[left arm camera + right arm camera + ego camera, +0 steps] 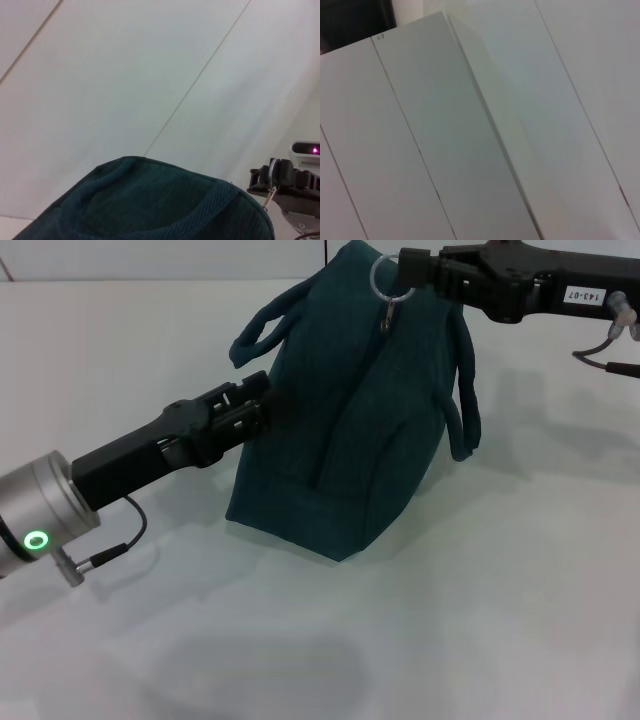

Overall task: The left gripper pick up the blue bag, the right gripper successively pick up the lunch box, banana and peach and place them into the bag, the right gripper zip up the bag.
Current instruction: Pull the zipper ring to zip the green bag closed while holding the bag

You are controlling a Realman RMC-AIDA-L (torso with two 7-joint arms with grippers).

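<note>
A: Head view, nearest first: the left gripper (250, 410) is pressing into the blue bag (350, 440) from nine o'clock, fingers part open at the bag's side fabric. The bag is standing upright on the white table (450, 640).

B: Farther back, at the bag's twelve o'clock, the right gripper (405, 275) is pinching the zipper ring (385, 280). The left wrist view is showing that ring (272, 175) edge-on. The right wrist view is showing white panels (470, 150) and a dark area at top left.
</note>
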